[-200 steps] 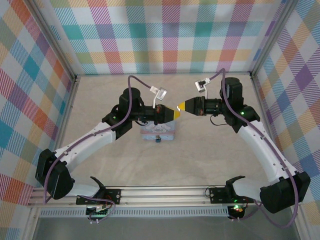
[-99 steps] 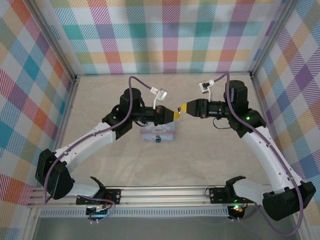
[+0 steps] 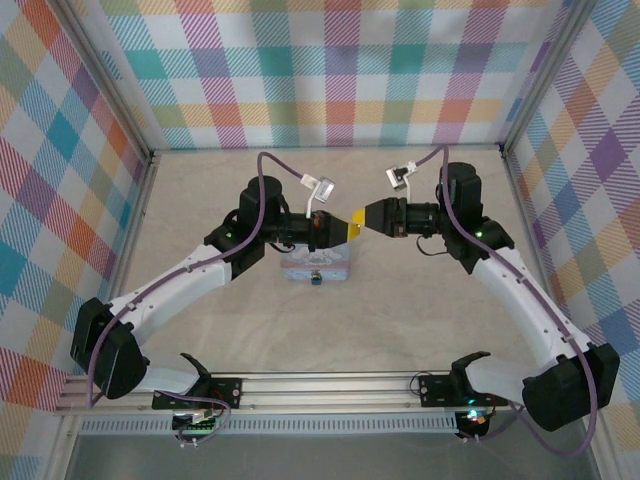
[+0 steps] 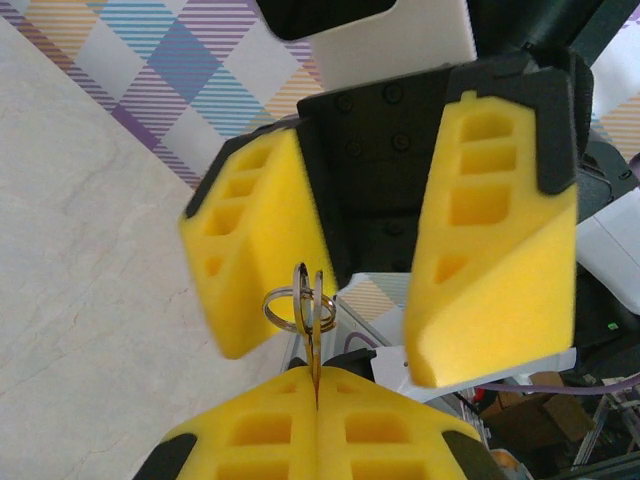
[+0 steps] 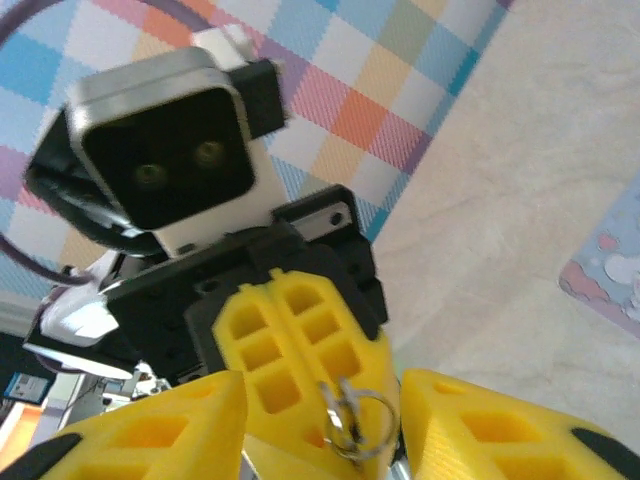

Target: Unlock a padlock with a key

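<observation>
the left gripper [image 4: 316,392] is clenched on the key [image 4: 312,345], whose flat sliver stands out past the pinched pads with a wire key ring [image 4: 297,306] loose on it. the right gripper [image 3: 364,215] faces it tip to tip, fingers [image 4: 495,240] spread either side of the key, not closed on it. the padlock [image 3: 315,279] sits on the table beneath the left wrist, at the near side of the tin box [image 3: 330,262]. the key looks light, stiff and slick, likely to swivel between pads. it seems best pinched across its flat faces, close beside the left tips, not by the ring.
</observation>
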### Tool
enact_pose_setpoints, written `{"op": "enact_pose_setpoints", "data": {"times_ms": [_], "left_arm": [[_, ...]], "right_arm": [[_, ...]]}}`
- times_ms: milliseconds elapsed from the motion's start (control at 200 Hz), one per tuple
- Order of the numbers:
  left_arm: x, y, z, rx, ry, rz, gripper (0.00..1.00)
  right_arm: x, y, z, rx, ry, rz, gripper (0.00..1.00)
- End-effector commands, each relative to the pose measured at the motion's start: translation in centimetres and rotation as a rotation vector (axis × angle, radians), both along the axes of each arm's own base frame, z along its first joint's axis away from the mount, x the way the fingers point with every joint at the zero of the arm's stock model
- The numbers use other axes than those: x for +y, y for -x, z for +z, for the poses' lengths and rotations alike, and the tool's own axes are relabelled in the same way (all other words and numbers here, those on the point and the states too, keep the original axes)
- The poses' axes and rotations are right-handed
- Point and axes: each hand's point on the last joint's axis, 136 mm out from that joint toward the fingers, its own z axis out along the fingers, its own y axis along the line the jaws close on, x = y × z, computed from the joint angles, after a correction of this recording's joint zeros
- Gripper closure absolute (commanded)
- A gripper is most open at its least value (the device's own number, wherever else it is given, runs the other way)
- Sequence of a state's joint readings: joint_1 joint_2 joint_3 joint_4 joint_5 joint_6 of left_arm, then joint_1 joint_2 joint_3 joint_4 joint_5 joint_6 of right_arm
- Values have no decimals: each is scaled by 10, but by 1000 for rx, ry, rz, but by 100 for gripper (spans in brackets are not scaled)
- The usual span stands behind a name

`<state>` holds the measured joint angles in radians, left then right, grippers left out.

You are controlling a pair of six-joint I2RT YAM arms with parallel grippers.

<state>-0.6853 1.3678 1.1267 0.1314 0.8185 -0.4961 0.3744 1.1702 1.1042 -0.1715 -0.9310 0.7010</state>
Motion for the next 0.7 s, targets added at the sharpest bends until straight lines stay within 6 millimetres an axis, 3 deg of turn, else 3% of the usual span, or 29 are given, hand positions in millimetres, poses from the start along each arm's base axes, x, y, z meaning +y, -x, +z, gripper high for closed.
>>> {"op": "enact_pose_setpoints", "data": {"times_ms": [0,355,695], "left_arm": [[1,10,22,-74,35,-22,100],[1,8,16,-71,18,-11,100],[1,7,14,-72,11,-9,100]], "right_arm": [[1,9,17,-33,-60,51,60],[-10,4,18,-28,-58,15,77],[-14,-1,12,-17,-40,-10,82]]}}
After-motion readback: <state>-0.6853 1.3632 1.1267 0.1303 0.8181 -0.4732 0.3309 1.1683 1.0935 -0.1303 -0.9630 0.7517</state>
